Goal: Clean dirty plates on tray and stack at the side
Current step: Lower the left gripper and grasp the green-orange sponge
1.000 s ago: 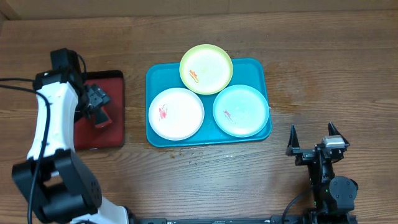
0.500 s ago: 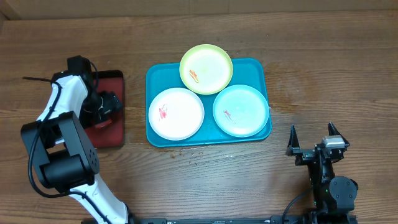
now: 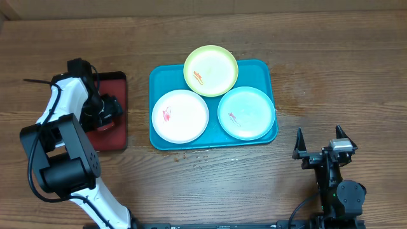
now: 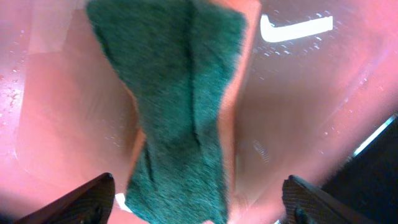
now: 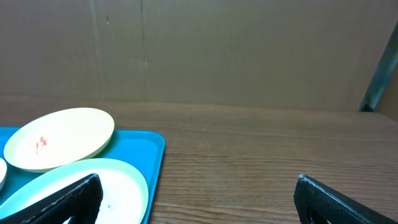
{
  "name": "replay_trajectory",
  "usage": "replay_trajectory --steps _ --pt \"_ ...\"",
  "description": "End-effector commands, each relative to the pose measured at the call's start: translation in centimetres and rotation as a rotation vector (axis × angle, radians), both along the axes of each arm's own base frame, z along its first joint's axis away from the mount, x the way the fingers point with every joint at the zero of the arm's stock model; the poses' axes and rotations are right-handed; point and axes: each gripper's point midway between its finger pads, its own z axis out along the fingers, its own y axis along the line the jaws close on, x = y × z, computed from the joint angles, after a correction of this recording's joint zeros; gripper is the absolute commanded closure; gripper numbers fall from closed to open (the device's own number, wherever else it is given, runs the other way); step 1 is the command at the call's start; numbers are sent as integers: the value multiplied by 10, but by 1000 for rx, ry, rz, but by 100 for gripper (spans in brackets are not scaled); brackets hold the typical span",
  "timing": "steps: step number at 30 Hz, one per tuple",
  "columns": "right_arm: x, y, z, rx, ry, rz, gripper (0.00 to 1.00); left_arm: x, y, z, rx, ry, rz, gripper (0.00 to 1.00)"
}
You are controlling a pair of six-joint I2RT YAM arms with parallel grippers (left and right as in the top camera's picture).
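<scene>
The teal-blue tray [image 3: 262, 70] holds three plates. The yellow-green plate [image 3: 210, 70] overlaps its far rim, the white plate [image 3: 180, 116] lies front left, the pale mint plate [image 3: 247, 112] front right. Each has a small red-orange smear. My left gripper [image 3: 107, 113] is down over the small red tray [image 3: 114, 83]. In the left wrist view its open fingers [image 4: 199, 202] straddle a green scouring pad [image 4: 177, 106]. My right gripper [image 3: 323, 143] is open and empty near the front right. In the right wrist view [image 5: 199, 199] the mint plate [image 5: 118, 186] and the yellow-green plate [image 5: 62, 137] lie to its left.
The small black-rimmed red tray lies on the wooden table left of the teal tray. A cardboard wall [image 5: 199, 50] stands behind the table. Bare wood [image 3: 337, 70] lies to the right of the teal tray.
The left arm swung in and down over the red tray during the first half second, then barely moved. The right arm and the plates have not moved.
</scene>
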Motion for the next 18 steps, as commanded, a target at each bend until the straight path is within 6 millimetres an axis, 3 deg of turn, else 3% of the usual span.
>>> replay_trajectory --steps 1,7,18 --pt "0 -1 -2 -1 -5 -6 0 -7 8 -10 5 27 19 20" --pt "0 -1 -1 -1 -5 -6 0 -10 10 -14 1 26 29 34" --pt "0 -1 -1 -1 -5 -6 0 -9 2 -19 -45 10 29 29"
